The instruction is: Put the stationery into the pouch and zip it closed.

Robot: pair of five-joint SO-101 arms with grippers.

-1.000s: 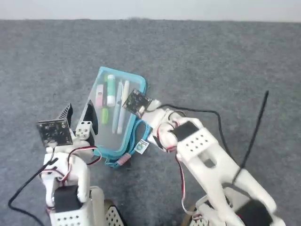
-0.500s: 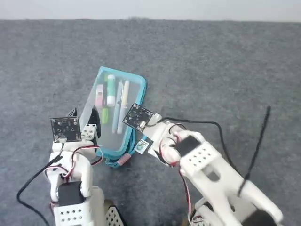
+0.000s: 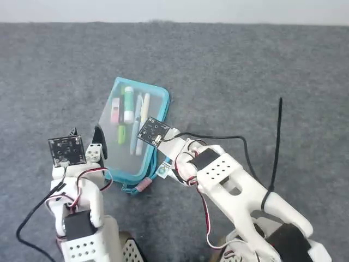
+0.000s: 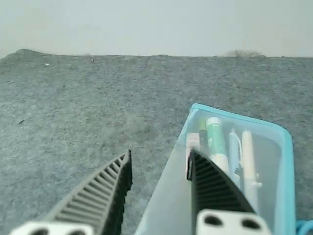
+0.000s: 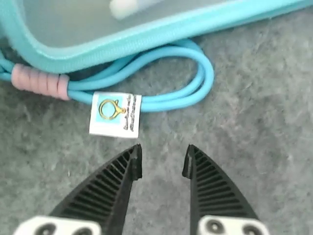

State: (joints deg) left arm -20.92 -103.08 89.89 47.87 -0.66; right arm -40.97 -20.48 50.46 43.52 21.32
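Note:
A teal pouch [image 3: 133,136] with a see-through front lies flat on the grey carpet. Inside it I see a green marker [image 3: 128,105], a pink item [image 3: 115,111] and pale pens [image 3: 143,117]. My left gripper [image 4: 159,169] is open at the pouch's [image 4: 244,161] near left edge, one finger [image 4: 210,183] over the see-through face and the other over the carpet. My right gripper [image 5: 162,154] is open just above the carpet, short of the pouch's teal cord loop [image 5: 198,78], its white tag [image 5: 115,114] and a pink bead [image 5: 41,83]. Nothing sits between either pair of fingers.
Grey carpet [image 3: 245,71] stretches free around the pouch, up to a pale wall at the far edge. A black cable [image 3: 275,147] arches over the right arm's body [image 3: 223,174]. The left arm's base [image 3: 82,234] stands at the near edge.
The right arm has drawn back from the pouch's middle toward its near end and the cord. The left wrist has swayed slightly right, then back left, staying at the pouch's near left edge.

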